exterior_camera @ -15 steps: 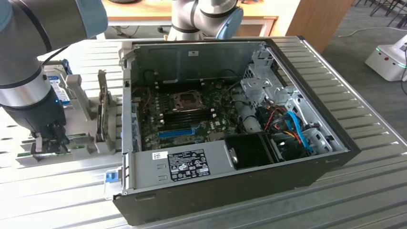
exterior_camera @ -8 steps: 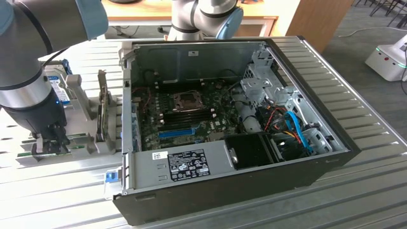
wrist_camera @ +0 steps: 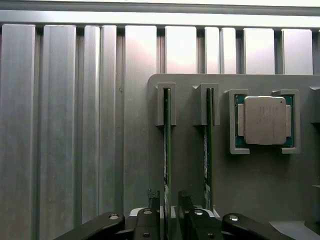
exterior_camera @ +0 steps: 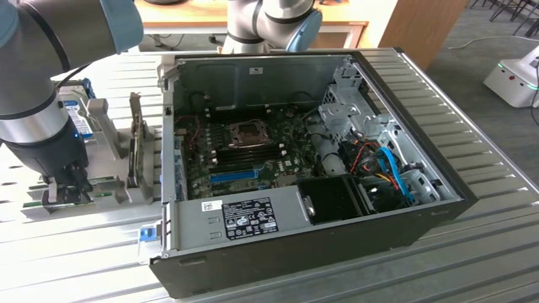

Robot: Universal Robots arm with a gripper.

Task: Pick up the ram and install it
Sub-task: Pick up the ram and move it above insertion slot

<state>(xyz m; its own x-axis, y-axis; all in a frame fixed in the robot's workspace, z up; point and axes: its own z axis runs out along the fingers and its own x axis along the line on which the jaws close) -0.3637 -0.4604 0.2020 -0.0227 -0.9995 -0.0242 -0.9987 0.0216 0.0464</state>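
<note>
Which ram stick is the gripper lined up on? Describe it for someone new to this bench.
Beside the open black computer case sits a flat grey tray holding a square silver processor chip and two thin green ram sticks on edge. The ram you're on is the one farther from the chip, between the gripper's fingers; its twin stands beside the chip.

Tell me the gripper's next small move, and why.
Probably close on the ram. The gripper straddles that ram, which stands on edge in the tray. Its fingers sit on either side with slim gaps visible, so it looks aligned but not yet gripping.
</note>
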